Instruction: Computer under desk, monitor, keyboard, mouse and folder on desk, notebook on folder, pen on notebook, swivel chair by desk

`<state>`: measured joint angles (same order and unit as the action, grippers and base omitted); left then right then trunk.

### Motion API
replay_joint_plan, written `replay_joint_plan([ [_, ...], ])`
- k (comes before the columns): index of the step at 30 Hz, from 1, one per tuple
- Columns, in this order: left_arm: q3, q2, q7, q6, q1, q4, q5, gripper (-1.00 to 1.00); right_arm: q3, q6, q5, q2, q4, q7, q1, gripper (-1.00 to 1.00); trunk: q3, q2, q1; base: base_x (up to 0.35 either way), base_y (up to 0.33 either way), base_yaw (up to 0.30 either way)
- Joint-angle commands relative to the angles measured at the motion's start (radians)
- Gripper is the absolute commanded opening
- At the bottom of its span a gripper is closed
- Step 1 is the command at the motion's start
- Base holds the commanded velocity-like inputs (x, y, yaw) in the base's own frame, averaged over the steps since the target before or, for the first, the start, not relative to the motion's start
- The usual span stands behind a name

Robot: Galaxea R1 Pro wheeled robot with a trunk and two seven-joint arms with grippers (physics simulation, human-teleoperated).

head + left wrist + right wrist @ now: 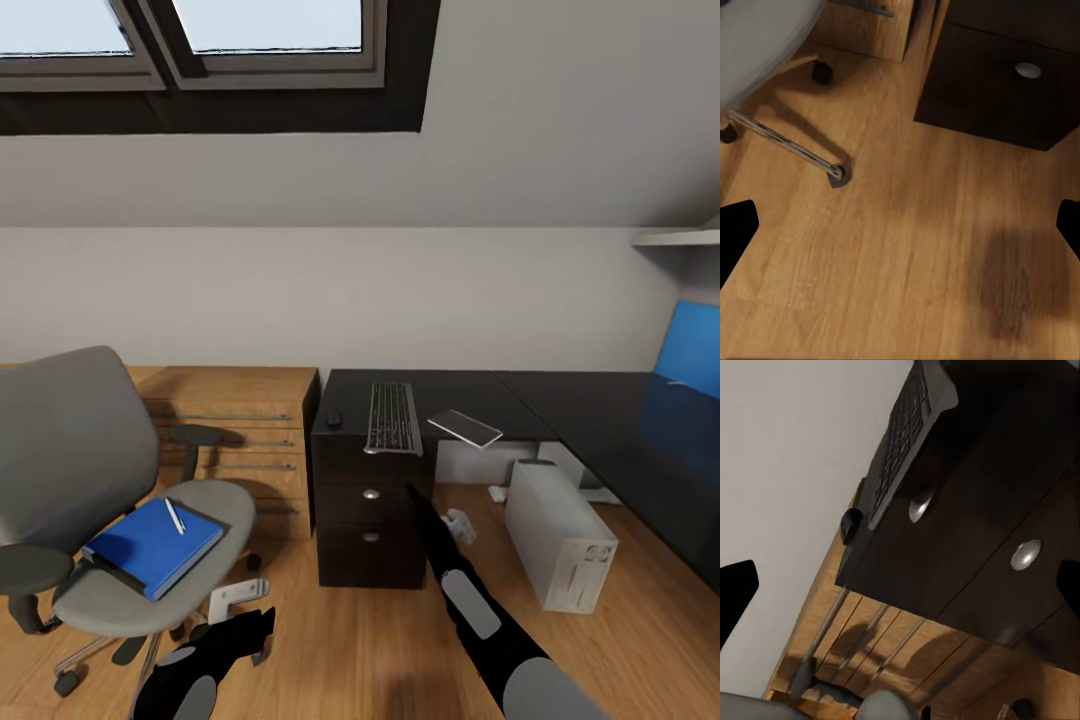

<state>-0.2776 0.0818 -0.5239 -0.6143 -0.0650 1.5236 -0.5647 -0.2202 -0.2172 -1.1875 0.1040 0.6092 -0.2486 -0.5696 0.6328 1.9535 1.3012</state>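
Note:
The grey swivel chair [70, 450] stands left of the black desk [560, 400], apart from it. On its seat lies the blue folder [155, 545] with the white pen [175, 516] on top. On the desk sit the keyboard [392, 417], the mouse [333, 420] to its left, and the light-grey notebook [465, 427] to its right. The white computer [560, 535] stands on the floor under the desk. The monitor is on the desk at the far right. My left gripper [255, 625] hangs open low beside the chair. In front of the drawers my right gripper [414, 495] is open and empty.
The black three-drawer unit [370, 520] holds up the desk's left end. A low wooden chest of drawers lines the wall behind the chair. The monitor's blue screen [690, 350] stands at the far right. The chair's chrome spoke [787, 146] and castor [822, 72] lie near my left gripper.

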Motion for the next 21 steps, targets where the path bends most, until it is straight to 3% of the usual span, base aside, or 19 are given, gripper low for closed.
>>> replay_joint_plan([
  [1,-0.003,0.001,-0.011,-0.001,-0.001,0.001,-0.01,1.0,-0.004,-0.016,-0.011,0.005,-0.001,0.004,-0.001,1.0,0.004,0.008,0.004,0.0,0.0,0.0],
  [5,-0.014,0.001,-0.013,-0.001,-0.001,0.001,-0.01,1.0,-0.001,-0.025,-0.019,0.015,-0.003,0.032,-0.001,1.0,0.017,0.036,0.019,0.0,0.0,0.0],
  [6,-0.017,0.001,-0.014,-0.001,-0.001,0.001,-0.01,1.0,-0.001,-0.022,-0.04,0.016,-0.003,0.036,-0.001,1.0,0.02,0.043,0.023,0.0,0.0,0.0],
  [7,-0.022,0.001,-0.014,-0.001,-0.001,-0.001,-0.011,1.0,0.0,-0.001,-0.144,0.018,-0.004,0.041,-0.001,1.0,0.023,0.05,0.027,0.0,0.0,0.0],
  [8,-0.023,0.001,-0.014,-0.001,-0.001,-0.001,-0.011,1.0,0.0,0.007,-0.174,0.018,-0.005,0.041,-0.001,1.0,0.026,0.057,0.031,0.0,0.0,0.0],
  [9,-0.023,0.001,-0.014,-0.001,-0.001,-0.001,-0.011,1.0,0.0,0.022,-0.234,0.018,-0.006,0.041,-0.001,1.0,0.029,0.064,0.034,0.0,0.0,0.0],
  [10,-0.028,0.0,-0.014,-0.001,-0.001,-0.005,-0.011,1.0,-0.002,0.075,-0.351,0.017,-0.006,0.038,-0.001,1.0,0.029,0.064,0.034,0.0,0.0,0.0],
  [12,-0.036,0.0,-0.013,-0.001,-0.001,-0.008,-0.012,1.0,-0.002,0.082,-0.367,0.017,-0.006,0.032,-0.001,1.0,0.029,0.064,0.034,0.0,0.0,0.0],
  [14,-0.062,0.0,-0.012,-0.001,-0.001,-0.013,-0.014,1.0,-0.005,0.086,-0.376,0.017,-0.005,-0.048,-0.001,1.0,0.029,0.064,0.034,0.0,0.0,0.0],
  [16,-0.066,0.0,-0.012,-0.001,-0.001,-0.021,-0.014,1.0,-0.006,0.085,-0.37,0.017,-0.006,-0.074,-0.001,1.0,0.029,0.064,0.034,0.0,0.0,0.0],
  [18,-0.072,-0.001,-0.012,-0.001,-0.001,-0.038,-0.013,1.0,-0.006,0.084,-0.353,0.017,-0.006,-0.101,-0.001,1.0,0.029,0.064,0.034,0.011,0.0,0.0],
  [19,-0.077,-0.001,-0.011,-0.001,-0.001,-0.057,-0.012,1.0,-0.006,0.084,-0.322,0.017,-0.007,-0.12,0.0,1.0,0.029,0.064,0.034,0.17,0.0,0.0],
  [21,-0.079,-0.002,-0.011,0.0,-0.001,-0.063,-0.012,1.0,-0.005,0.084,-0.311,0.017,-0.006,-0.125,0.0,1.0,0.029,0.064,0.034,0.242,0.0,0.0],
])
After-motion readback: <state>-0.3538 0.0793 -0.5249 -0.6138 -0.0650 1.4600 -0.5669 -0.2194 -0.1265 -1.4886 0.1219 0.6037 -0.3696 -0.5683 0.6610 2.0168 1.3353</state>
